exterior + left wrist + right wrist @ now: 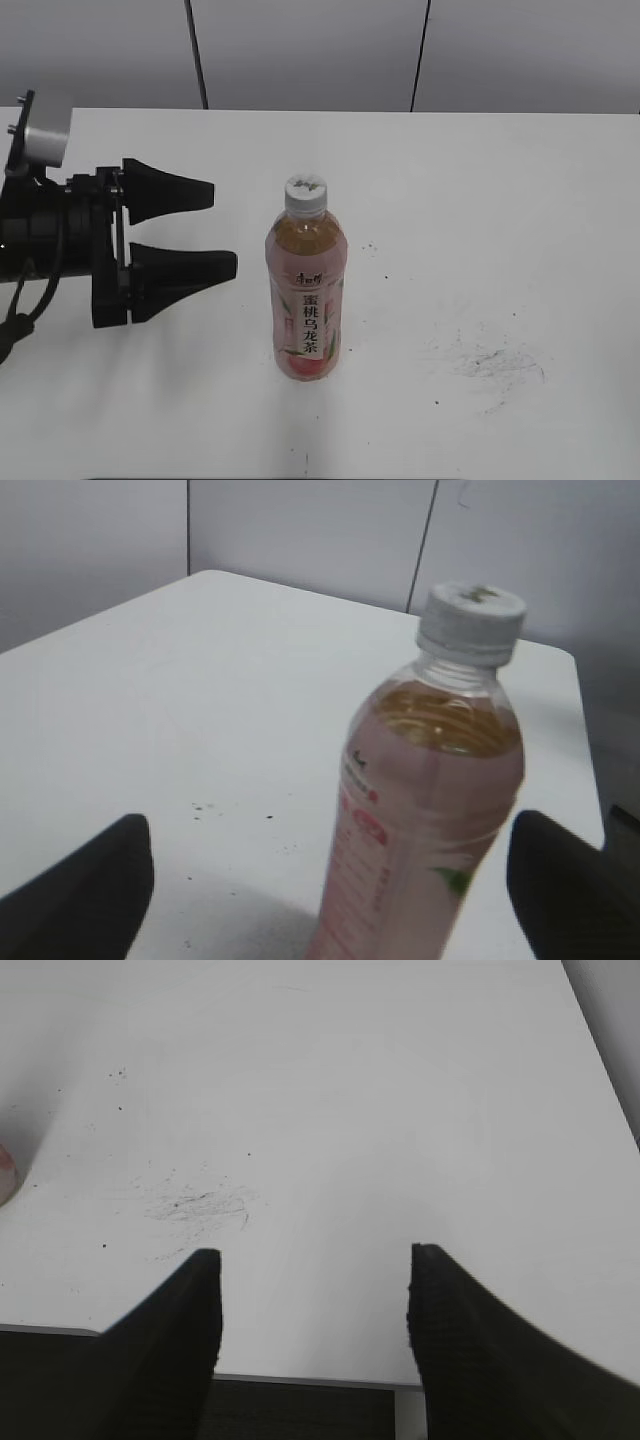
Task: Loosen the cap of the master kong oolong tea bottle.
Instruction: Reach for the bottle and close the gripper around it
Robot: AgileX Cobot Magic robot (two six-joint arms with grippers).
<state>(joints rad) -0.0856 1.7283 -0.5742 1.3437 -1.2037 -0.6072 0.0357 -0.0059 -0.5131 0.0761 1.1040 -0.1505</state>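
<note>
While the master kong oolong tea bottle [307, 290] stands upright near the middle of the white table [500, 200], its white ribbed cap [305, 194] sits on the neck. To its left the left gripper [220, 232] is level with the bottle, jaws spread wide, touching nothing. In its wrist view the right gripper [315, 1285] hangs with jaws apart and empty above grey scuff marks [200, 1203] on the table
</note>
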